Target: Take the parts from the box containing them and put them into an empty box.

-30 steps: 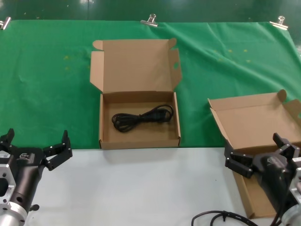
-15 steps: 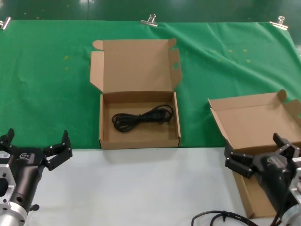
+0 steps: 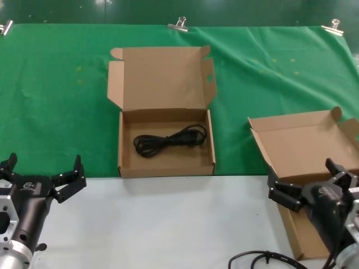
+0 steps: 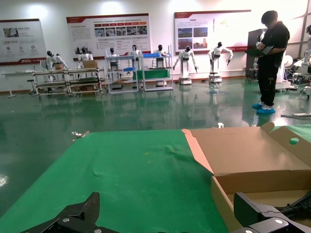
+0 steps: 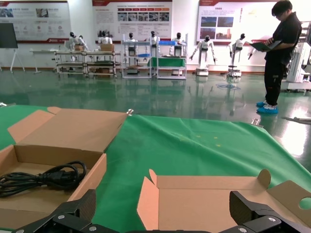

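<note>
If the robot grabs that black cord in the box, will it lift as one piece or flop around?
The cord is thin and only loosely bundled, so it will probably sag and its ends dangle. It looks light, so it should lift easily. A pinch at one loop may let the rest uncoil and drag on the box wall.

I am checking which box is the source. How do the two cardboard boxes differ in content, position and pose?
The middle box holds a coiled black power cord; the right box shows no cord, though the right tool hides part of it. The middle box sits square on the green cloth; the right box is turned at an angle and overhangs the cloth's near edge. Both are brown, shallow, with lids open.
</note>
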`<state>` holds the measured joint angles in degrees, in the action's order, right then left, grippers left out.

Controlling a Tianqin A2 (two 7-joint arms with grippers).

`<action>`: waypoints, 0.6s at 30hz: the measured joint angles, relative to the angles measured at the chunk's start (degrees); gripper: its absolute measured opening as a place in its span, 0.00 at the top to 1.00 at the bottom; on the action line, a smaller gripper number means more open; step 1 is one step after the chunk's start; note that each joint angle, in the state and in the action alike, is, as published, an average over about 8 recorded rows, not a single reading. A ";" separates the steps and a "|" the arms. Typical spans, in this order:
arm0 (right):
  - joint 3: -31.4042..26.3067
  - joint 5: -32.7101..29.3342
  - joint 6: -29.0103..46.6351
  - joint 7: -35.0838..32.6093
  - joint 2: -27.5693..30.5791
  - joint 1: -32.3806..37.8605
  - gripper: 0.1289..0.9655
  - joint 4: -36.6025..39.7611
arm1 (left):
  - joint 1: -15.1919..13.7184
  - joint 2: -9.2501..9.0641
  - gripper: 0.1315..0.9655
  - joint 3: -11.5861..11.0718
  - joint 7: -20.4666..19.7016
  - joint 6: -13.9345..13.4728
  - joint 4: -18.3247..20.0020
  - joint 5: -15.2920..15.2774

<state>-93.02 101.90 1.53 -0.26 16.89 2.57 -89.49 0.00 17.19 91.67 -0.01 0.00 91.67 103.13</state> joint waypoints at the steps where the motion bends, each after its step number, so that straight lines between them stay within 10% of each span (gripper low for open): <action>1: 0.00 0.00 0.00 0.00 0.00 0.00 0.00 0.00 | 0.00 0.00 0.00 0.00 0.00 0.00 0.00 0.00; 18: 0.00 0.00 0.00 0.00 0.00 0.00 0.00 0.00 | 0.00 0.00 0.00 0.00 0.00 0.00 0.00 0.00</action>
<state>-93.02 101.90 1.53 -0.26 16.89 2.57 -89.49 0.00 17.19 91.67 0.00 0.00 91.67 103.13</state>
